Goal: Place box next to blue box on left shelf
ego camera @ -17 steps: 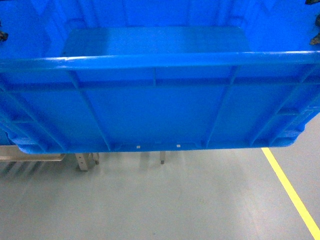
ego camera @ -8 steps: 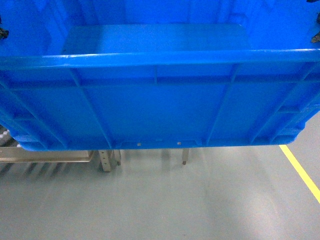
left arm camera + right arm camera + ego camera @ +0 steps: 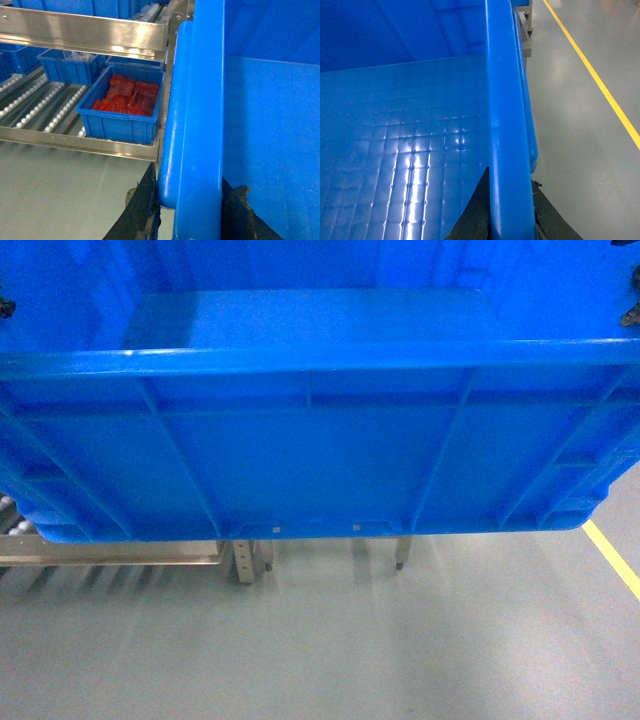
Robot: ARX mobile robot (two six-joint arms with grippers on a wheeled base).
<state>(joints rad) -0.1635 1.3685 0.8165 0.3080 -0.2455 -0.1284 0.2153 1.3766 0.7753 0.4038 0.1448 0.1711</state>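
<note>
the robot is carrying the large blue crate [image 3: 320, 440] in front of itself, off the floor, one arm on each end wall. in the left wrist view the left gripper [image 3: 192, 200] is clamping the crate's thick left rim, one dark finger [image 3: 145, 210] outside the wall and the other inside. in the right wrist view the right gripper [image 3: 507, 210] is pinching the right rim the same way, its fingers straddling the wall. the crate is empty, its textured floor reflecting the lights.

the step in hand looks like transport: the crate is being held up and has not yet reached its place. the left shelf [image 3: 85, 35], a steel flow rack with tracks of white rollers [image 3: 30, 105], is lying off to the left, and a smaller blue bin [image 3: 122, 112] filled with red packets is sitting on its lower level. in the head view only the rack's edge and legs [image 3: 245, 560] are showing beneath the crate, with a yellow floor line [image 3: 615, 560] at the right.

the next move probably calls for bringing the crate square to the rack, lifting it over the front rail, and setting it on the rollers just beside the blue bin, both grippers releasing only once it is resting.
</note>
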